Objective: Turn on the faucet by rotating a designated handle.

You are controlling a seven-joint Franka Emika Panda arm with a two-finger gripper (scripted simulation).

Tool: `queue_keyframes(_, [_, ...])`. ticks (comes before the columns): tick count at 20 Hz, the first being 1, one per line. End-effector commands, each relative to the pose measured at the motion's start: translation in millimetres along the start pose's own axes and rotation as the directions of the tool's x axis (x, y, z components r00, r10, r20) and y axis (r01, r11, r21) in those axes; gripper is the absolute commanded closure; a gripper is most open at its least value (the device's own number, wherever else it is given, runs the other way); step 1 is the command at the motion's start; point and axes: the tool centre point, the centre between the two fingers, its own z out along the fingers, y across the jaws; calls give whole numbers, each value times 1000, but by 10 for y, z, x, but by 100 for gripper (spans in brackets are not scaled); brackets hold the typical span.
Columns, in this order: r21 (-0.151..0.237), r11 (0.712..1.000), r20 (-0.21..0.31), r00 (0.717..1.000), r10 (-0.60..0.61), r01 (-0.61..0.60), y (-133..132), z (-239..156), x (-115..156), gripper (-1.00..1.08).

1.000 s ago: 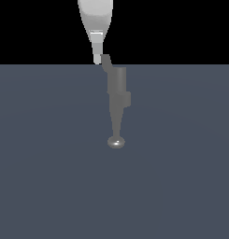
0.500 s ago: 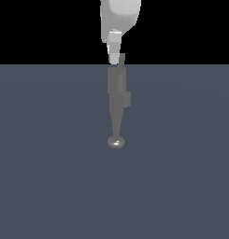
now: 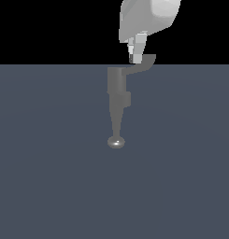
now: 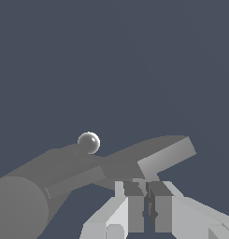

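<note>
The dull grey faucet point(image 3: 117, 88) stands in mid scene, its spout running toward the camera to a shiny rounded tip point(image 3: 116, 143). The flat curved handle point(image 3: 144, 63) sticks out from the top of the body to the exterior view's right. My white gripper point(image 3: 133, 58) hangs from above with its fingertips against the handle's near side. In the wrist view the two fingers point(image 4: 134, 205) stand almost together with nothing between them, just behind the handle's paddle point(image 4: 165, 155). The faucet body point(image 4: 22, 200) and tip point(image 4: 89, 142) also show there.
A flat slate-grey surface point(image 3: 50, 177) fills the lower scene, with black background above its far edge. No other objects show.
My gripper has moved to the exterior view's right. The handle has swung with it from above the body to project to the right.
</note>
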Motion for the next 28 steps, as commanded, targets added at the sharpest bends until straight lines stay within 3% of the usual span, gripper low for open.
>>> queue_keyframes(1, [1,1000,2,1000,0,0,6,0,-1,108])
queue_keyframes(28, [-5,1000,2,1000,30,-29,-528,29,749,108])
